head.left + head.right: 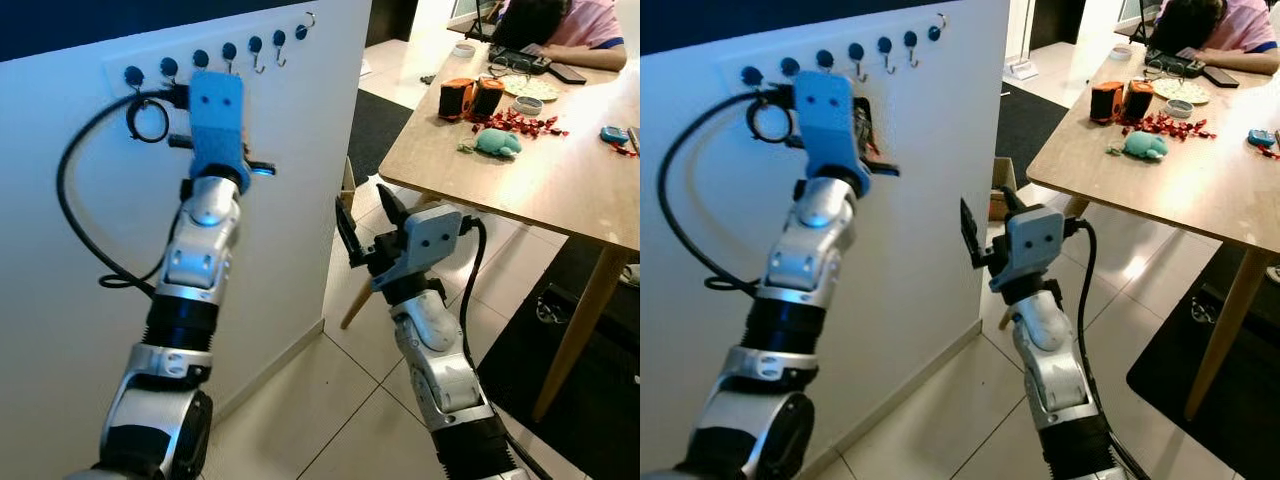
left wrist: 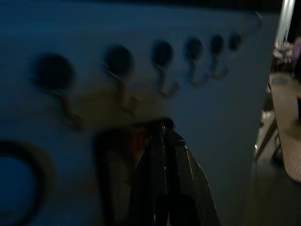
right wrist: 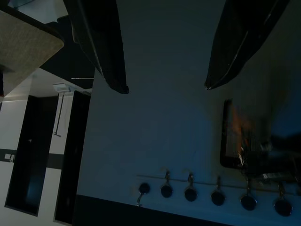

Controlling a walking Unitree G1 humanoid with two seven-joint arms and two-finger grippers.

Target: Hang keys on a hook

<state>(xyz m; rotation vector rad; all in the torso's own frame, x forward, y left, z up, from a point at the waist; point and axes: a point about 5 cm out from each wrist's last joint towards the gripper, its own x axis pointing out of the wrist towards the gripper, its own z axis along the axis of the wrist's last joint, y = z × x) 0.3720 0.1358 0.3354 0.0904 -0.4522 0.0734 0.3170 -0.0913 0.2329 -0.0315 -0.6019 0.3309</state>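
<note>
The keys are pinched in the left claw, pressed up against the white wall panel just below the row of hooks along its top edge. The right claw hangs lower by the panel's corner, fingers spread apart. A person leans on the worktop beyond.

A wooden surface is seen bearing two orange-black cylinders, a teal plush toy and red wrapped candies.
</note>
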